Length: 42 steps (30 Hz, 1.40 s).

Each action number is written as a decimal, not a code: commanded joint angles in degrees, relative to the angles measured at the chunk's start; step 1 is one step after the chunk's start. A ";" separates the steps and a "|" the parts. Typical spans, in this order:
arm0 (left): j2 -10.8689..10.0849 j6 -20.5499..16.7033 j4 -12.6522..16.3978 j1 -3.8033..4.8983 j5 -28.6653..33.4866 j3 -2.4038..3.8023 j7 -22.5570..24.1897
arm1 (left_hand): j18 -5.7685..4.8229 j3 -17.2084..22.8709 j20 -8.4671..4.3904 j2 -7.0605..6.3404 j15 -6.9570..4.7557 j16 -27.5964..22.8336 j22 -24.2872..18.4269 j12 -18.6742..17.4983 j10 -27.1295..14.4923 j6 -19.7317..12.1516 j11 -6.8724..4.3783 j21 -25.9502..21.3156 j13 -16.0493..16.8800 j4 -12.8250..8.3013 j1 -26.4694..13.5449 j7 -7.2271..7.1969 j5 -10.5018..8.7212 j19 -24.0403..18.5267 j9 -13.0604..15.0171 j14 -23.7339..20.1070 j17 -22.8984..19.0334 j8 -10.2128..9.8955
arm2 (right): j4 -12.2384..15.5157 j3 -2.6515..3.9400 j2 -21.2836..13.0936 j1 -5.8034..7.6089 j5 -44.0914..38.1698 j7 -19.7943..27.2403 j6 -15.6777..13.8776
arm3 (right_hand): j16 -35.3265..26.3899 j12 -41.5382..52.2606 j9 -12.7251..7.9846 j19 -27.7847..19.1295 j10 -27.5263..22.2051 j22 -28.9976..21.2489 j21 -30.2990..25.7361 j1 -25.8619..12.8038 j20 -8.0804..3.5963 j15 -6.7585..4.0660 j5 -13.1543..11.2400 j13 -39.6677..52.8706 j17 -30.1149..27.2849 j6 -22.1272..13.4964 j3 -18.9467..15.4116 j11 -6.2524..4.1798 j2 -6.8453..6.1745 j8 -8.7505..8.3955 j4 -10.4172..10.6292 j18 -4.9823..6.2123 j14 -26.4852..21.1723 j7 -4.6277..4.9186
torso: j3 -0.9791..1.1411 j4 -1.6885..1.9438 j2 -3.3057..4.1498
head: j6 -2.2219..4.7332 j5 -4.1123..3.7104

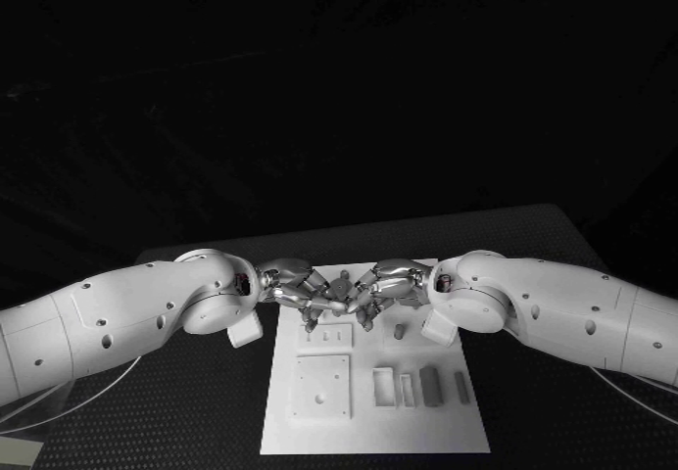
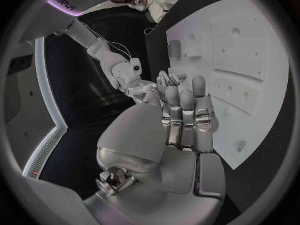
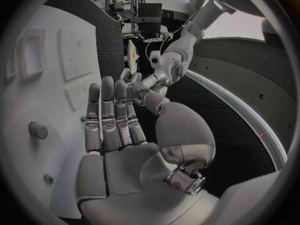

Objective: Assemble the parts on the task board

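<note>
- Worktop (image 1: 565, 245): black, textured, carrying the task board (image 1: 376, 431) at its middle, long side running away from the robot.
- Task board: white plate w/ a square raised block (image 1: 322, 386) on the near left, a small plate w/ holes (image 1: 332, 336) beyond it, upright slots and bars (image 1: 403, 387) on the near right.
- Both arms (image 1: 127, 313) (image 1: 565, 308) are coming in from the sides, meeting over the board's far end.
- Left robot hand (image 1: 300, 291): hanging over the far left of the board, fingers pointing toward the other hand. Wrist view showing fingers straight, side by side. Grasping anything? Can't tell.
- Right robot hand (image 1: 379, 289): mirroring it over the far middle, fingertips close to the left one's. Wrist view showing palm flat, fingers extended, nothing in the palm; released as far as visible.
- Parts: grey bar (image 1: 432, 388) and thinner bar (image 1: 462, 386) standing on the near right of the board; small peg (image 1: 400, 332) upright just near-side of the right robot hand, apart from it.
</note>
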 commanded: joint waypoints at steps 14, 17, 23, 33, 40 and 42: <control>0.49 0.36 0.32 0.15 5.13 0.01 1.98 | -0.25 8.99 -0.27 -1.09 -0.23 0.62 1.42 0.20 1.05 2.44 -0.76 0.83 0.47 -0.84 6.79 -0.61 0.20 0.26 0.45 0.83 0.03 -0.76 | 0.28 0.11 0.45 -0.02 0.72 0.56 -1.26 | -0.09 0.06 0.18 0.10 0.17 0.11 -0.13 -0.16 0.20 0.10 0.17 0.13 0.36 0.11 -0.04 0.00 -0.41 -0.04 -0.06 0.82 -0.03 0.12 | 0.00 0.02 -0.01 | -0.29 0.02; 0.49 0.14 0.18 0.15 5.78 0.00 2.07 | -0.26 9.33 -0.28 -1.13 -0.25 0.66 1.43 0.22 1.18 2.80 -0.84 0.95 0.51 -0.87 7.23 -0.71 0.30 0.26 0.60 0.90 0.04 -0.66 | 0.27 0.11 0.44 -0.02 0.73 0.41 -1.40 | -0.57 -0.41 0.21 -0.32 -0.42 0.07 -0.48 -0.56 0.37 0.35 0.19 0.01 0.49 -0.39 -0.27 0.30 -1.14 -0.40 0.01 0.79 -0.57 0.33 | -0.01 0.01 0.00 | -0.33 0.02; 0.53 -0.25 0.10 0.15 6.40 -0.02 2.18 | -0.28 9.63 -0.31 -1.11 -0.28 0.73 1.46 0.25 1.40 3.32 -0.99 1.14 0.55 -0.97 7.76 -0.89 0.51 0.23 0.88 1.04 0.05 -0.48 | 0.19 0.10 0.38 -0.02 1.50 0.04 -1.94 | -3.21 -2.55 -0.48 -3.65 -3.58 -0.27 -2.65 -1.90 1.29 2.07 0.20 -0.75 0.40 -3.71 -0.76 2.06 -3.54 -2.75 0.24 0.20 -4.01 2.07 | -0.01 0.00 0.00 | -0.34 0.03; 0.38 -0.86 -0.06 0.14 6.56 -0.07 1.54 | -0.31 9.72 -0.32 -1.10 -0.28 0.70 1.46 0.17 1.48 3.76 -1.05 1.29 0.54 -0.97 8.04 -0.94 0.76 0.12 1.17 1.07 0.03 -0.31 | 0.01 0.08 -0.09 -0.02 4.61 0.48 -2.61 | -9.17 -6.44 -2.62 -12.63 -10.29 0.03 -7.51 -2.74 2.92 6.77 0.18 -3.63 -1.94 -10.11 -1.76 5.59 -6.08 -6.46 0.76 -1.82 -12.46 5.10 | -0.01 0.02 0.00 | -0.58 0.15; 0.24 -0.93 -0.43 0.14 5.79 -0.15 0.25 | -0.30 9.75 -0.34 -1.10 -0.29 0.70 1.46 0.13 1.55 4.02 -1.02 1.38 0.53 -1.03 8.23 -0.89 0.80 0.09 1.34 1.11 0.03 -0.21 | 0.18 0.10 -1.50 -0.02 4.63 1.48 -7.01 | -10.69 -7.40 -3.21 -16.27 -12.71 1.36 -9.42 -5.81 3.38 8.23 0.11 -5.93 -2.92 -12.11 -6.44 6.81 -6.07 -6.77 1.50 -2.63 -15.81 5.79 | 0.03 0.03 -0.03 | -0.82 0.26; 0.11 -1.28 -0.41 0.14 5.57 -0.17 -0.53 | -0.30 9.76 -0.35 -1.08 -0.30 0.71 1.46 0.13 1.60 4.10 -1.01 1.43 0.54 -1.06 8.30 -0.87 0.81 0.10 1.40 1.14 0.03 -0.19 | 0.34 0.13 -2.21 -0.01 4.63 2.13 -8.36 | -10.61 -7.36 -3.27 -16.27 -12.88 1.63 -9.56 -6.74 3.40 8.21 0.12 -6.35 -3.00 -12.20 -7.32 6.88 -6.26 -6.64 2.27 -2.52 -15.81 5.79 | 0.02 0.01 -0.02 | -0.85 0.29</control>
